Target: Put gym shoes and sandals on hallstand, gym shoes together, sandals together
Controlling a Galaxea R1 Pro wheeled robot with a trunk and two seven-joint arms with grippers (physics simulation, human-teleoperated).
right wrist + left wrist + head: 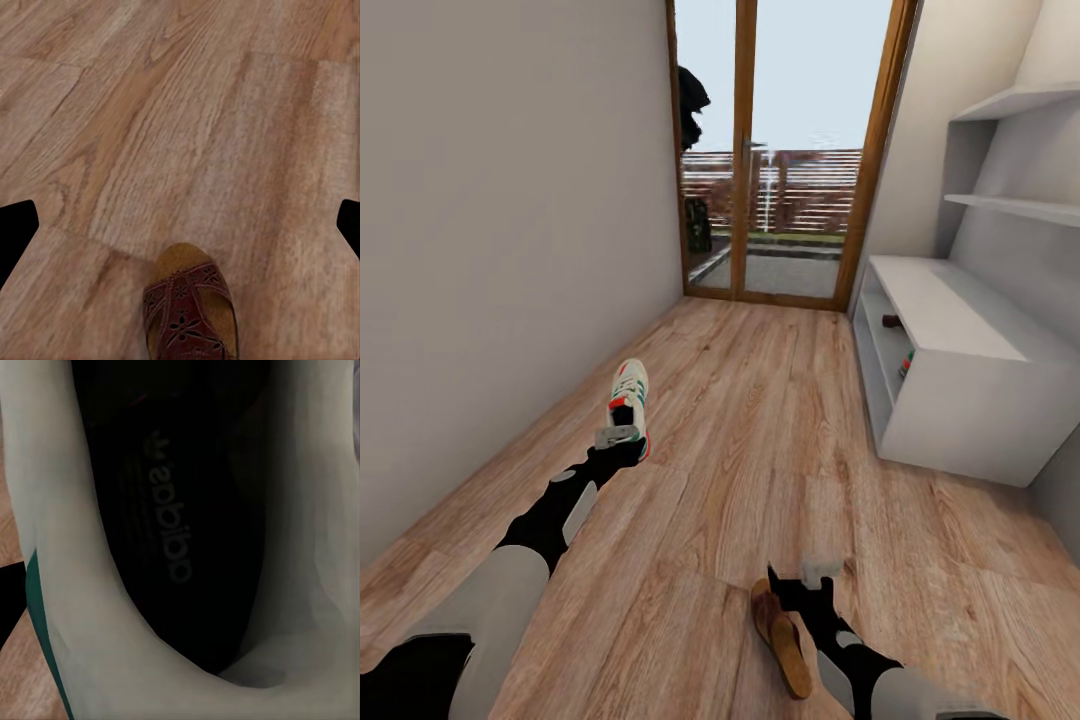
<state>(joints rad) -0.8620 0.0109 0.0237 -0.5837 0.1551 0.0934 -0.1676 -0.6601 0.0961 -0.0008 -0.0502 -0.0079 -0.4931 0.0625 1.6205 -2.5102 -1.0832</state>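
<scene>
Head view: the left tool [618, 437] sits at the heel of a gym shoe [630, 392] near the left wall, with the wood floor [760, 470] around; whether it grips cannot be told. Left wrist view: the shoe's dark insole fills the frame. The right tool [815, 575] hovers spread open beside a brown sandal [780, 635]. The shoe rack [960, 380] stands at right, with small items on its shelves.

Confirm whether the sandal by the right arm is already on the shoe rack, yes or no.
No: in the head view the sandal lies flat on the corridor floor beside the right gripper, well short of the shoe rack.
</scene>
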